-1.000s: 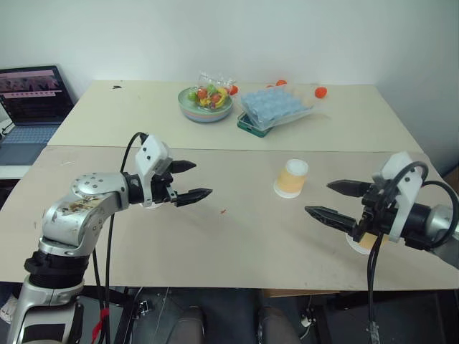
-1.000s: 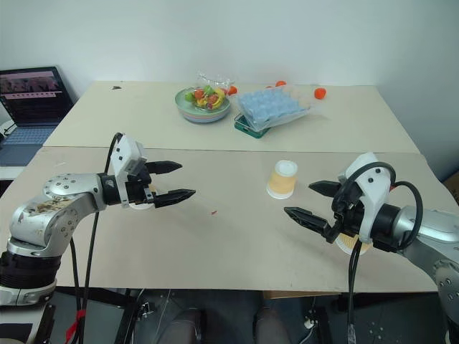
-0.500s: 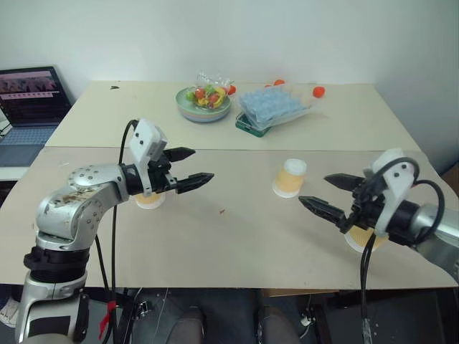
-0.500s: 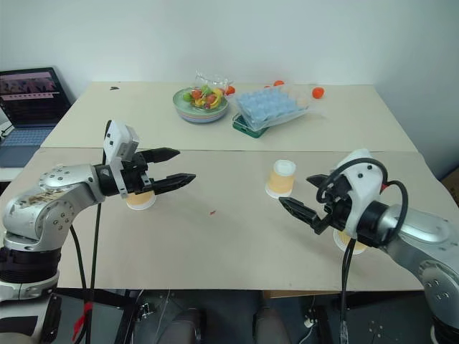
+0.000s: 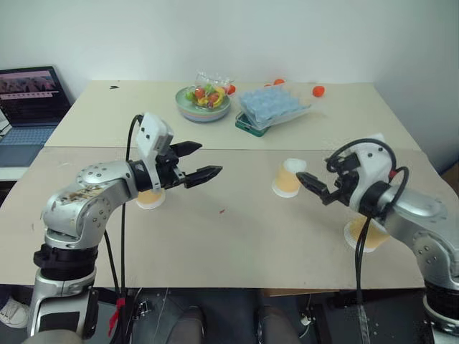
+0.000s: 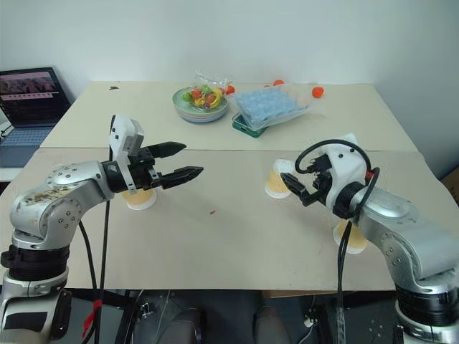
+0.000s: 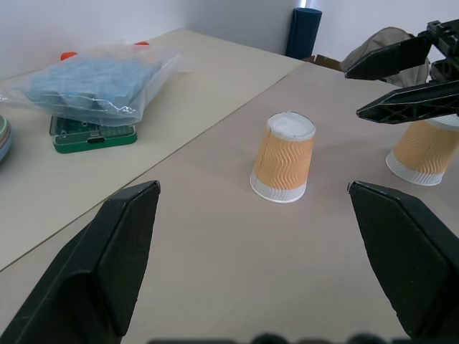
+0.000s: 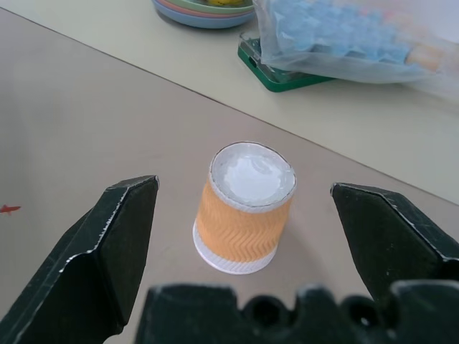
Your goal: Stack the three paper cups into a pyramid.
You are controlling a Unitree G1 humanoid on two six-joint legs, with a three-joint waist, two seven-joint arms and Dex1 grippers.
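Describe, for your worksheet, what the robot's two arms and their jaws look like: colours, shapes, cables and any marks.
Both arms are rounded silver-grey metal segments with black joints. The left arm has brownish scuff marks on its upper shell. Each wrist carries a white block housing, with black cables looping from it. The left gripper and right gripper each end in two black, tapered, pointed jaws.

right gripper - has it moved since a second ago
Yes. The right gripper has moved toward the middle cup: its open fingers were well short of that cup before and now reach its side.
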